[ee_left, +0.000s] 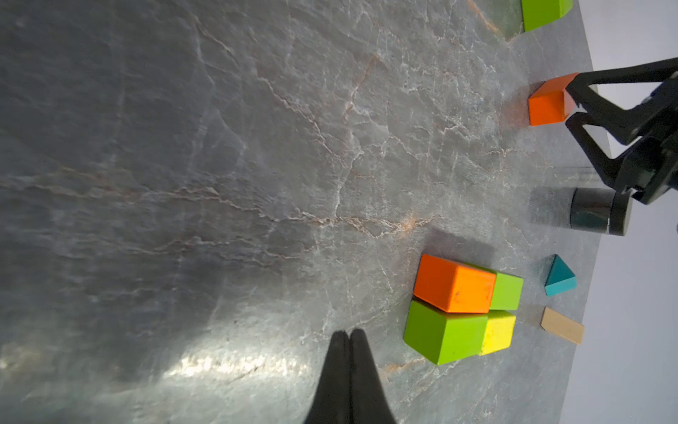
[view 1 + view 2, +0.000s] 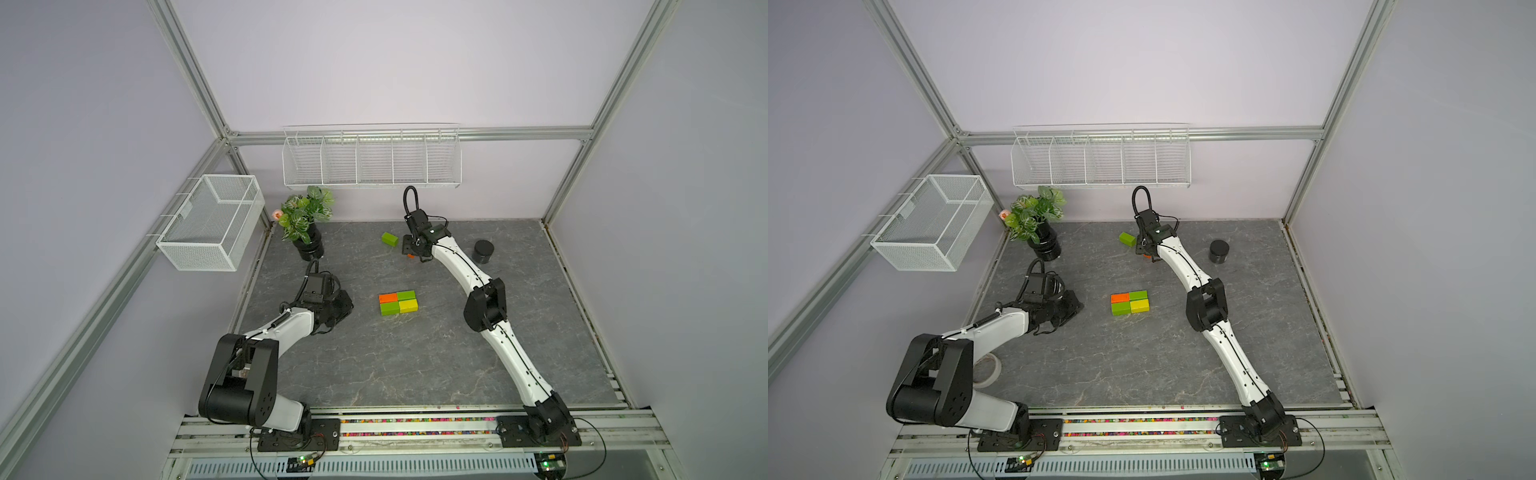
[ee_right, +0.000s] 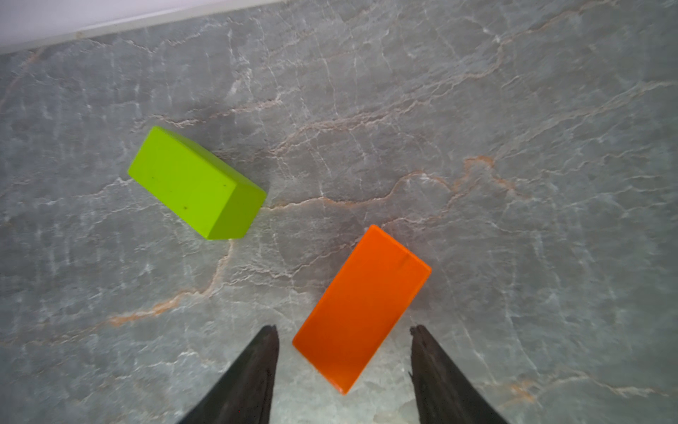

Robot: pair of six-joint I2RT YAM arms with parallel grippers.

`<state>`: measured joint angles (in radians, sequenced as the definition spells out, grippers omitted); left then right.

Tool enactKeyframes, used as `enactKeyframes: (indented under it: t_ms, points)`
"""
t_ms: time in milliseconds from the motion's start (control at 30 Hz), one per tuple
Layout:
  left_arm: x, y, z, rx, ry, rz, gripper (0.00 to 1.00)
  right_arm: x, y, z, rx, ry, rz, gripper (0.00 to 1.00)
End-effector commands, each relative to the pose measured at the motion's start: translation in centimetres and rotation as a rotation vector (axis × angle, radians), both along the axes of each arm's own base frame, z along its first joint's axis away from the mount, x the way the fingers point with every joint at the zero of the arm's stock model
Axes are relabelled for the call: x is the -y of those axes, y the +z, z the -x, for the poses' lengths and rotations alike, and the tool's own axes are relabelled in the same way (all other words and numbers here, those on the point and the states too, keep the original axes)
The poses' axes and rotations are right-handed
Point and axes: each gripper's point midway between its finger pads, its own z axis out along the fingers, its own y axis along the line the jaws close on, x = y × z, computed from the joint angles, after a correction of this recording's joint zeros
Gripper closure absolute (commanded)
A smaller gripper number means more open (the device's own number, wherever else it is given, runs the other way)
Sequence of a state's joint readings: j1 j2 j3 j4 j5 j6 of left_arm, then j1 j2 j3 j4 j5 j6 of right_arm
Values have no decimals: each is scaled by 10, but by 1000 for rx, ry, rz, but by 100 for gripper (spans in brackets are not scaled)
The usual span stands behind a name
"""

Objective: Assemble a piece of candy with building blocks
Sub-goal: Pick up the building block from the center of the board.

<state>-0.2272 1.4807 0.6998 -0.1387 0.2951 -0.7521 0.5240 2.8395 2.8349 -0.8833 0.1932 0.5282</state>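
Note:
Four building blocks, orange, yellow and two green, lie joined in a flat square (image 2: 397, 302) (image 2: 1129, 302) (image 1: 462, 308) mid-table. At the back a loose orange brick (image 3: 361, 308) (image 1: 548, 104) lies slantwise between the fingers of my right gripper (image 3: 345, 326) (image 2: 409, 251), which is open with a gap on each side. A loose green brick (image 2: 390, 238) (image 3: 196, 183) lies just left of it. My left gripper (image 1: 347, 332) (image 2: 347, 309) is shut and empty, left of the square. A teal triangle (image 1: 559, 277) and a tan block (image 1: 561, 325) lie beyond the square, hidden in both top views.
A black round jar (image 2: 483, 251) (image 1: 600, 214) stands at the back right. A potted plant (image 2: 308, 232) stands at the back left. Wire baskets (image 2: 212, 222) (image 2: 371, 158) hang on the walls. A tape roll (image 2: 988, 370) lies by the left arm's base.

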Motion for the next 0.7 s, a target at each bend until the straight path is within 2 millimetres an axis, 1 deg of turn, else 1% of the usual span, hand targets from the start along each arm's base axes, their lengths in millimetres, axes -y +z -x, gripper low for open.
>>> enactKeyframes:
  t_ms: [0, 133, 300, 400, 467, 567, 600, 667]
  points:
    - [3, -7, 2, -16, 3, 22, 100, 6, -23, -5, -23, -22, -3, 39]
    - [3, -12, 2, -25, 2, 21, 100, 10, -37, 1, -59, -30, 14, 40]
    - [4, -19, 2, -43, 1, 23, 100, 23, -45, 3, -73, -63, 64, 45]
    - [5, -24, 3, -55, -4, 28, 100, 31, -48, 4, -86, -72, 85, 55]
    - [6, -27, 3, -60, -6, 34, 100, 34, -45, 4, -86, -74, 97, 66]
    - [8, -28, 3, -64, -9, 38, 100, 40, -45, 12, -114, -62, 133, 77]
    - [7, -29, 3, -65, -7, 37, 100, 41, -43, 13, -115, -59, 143, 80]
    - [7, -29, 3, -66, -7, 36, 100, 41, -33, 20, -118, -31, 185, 89]
